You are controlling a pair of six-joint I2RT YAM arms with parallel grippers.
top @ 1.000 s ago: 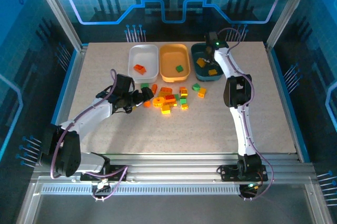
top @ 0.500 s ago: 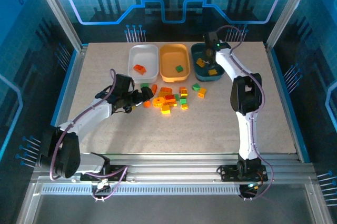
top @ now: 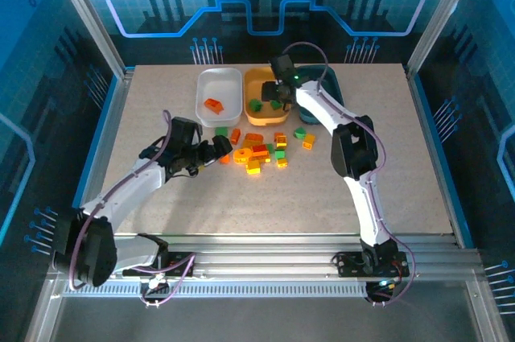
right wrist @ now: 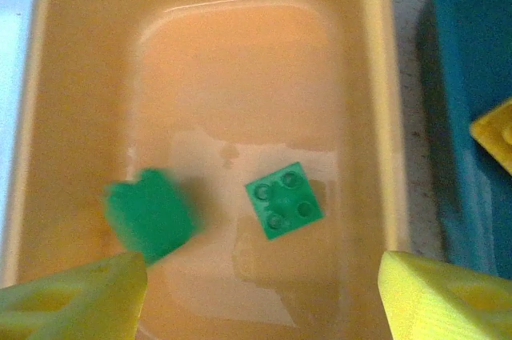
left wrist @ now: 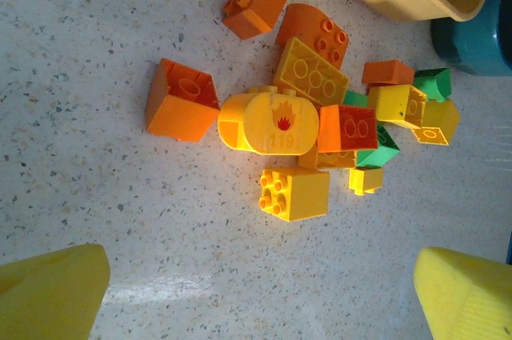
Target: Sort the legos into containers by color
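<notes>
You are looking at two green legos inside the orange-yellow tray (right wrist: 240,68). One green brick (right wrist: 284,200) is lying studs-up on the tray floor, sharp and easy to read. A second green piece (right wrist: 150,214) is showing only as a smear just above the fingertip (right wrist: 72,292) at the lower left of the right wrist view, so you cannot tell whether it is resting on the floor or touching that pad. The right gripper (right wrist: 260,296) is hanging over this tray with its jaws spread wide and nothing between them: released.

At the right edge of that view the teal tray (right wrist: 472,52) is being cut off, and a yellow brick (right wrist: 498,136) in it is showing just a corner. From above, the right arm is covering most of that tray. The white tray (top: 225,84) is holding one orange-red brick (top: 212,105).

The pile of unsorted legos (top: 261,149) is sitting on the table (left wrist: 104,20) near the trays, several pieces overlapping and half hidden. The left gripper (left wrist: 256,300) is hovering beside it, jaws wide and empty, its tips cut off at the lower corners.
</notes>
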